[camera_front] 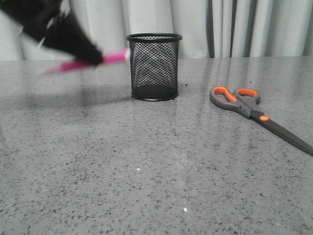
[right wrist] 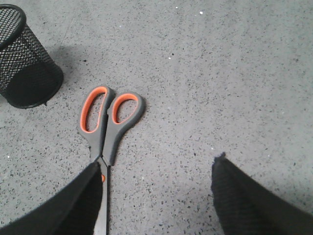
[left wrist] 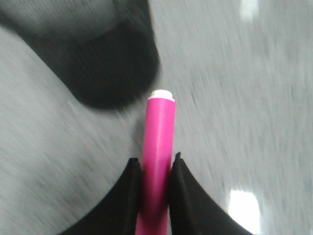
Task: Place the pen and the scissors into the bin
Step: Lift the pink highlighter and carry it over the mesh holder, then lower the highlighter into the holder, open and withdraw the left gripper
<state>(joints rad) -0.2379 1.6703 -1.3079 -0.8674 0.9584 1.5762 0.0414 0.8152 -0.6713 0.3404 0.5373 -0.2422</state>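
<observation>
A bright pink pen (left wrist: 157, 147) hangs in the air just left of the black mesh bin (camera_front: 154, 66), white end toward the rim. The left gripper (left wrist: 155, 169) has its jaws closed on the barrel; the pen looks light, stiff and smooth (likely to slip). The scissors (camera_front: 254, 110) lie flat on the grey surface (camera_front: 146, 176), right of the bin, best taken near the pivot. Above them, the right gripper (right wrist: 156, 178) jaws are spread wide, empty. No writing is readable.

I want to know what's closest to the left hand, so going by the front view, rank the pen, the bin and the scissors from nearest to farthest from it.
1. The pen: gripped in the left hand, raised at the left.
2. The bin: table centre, just beyond the pen's tip.
3. The scissors: flat on the table, far right.
</observation>
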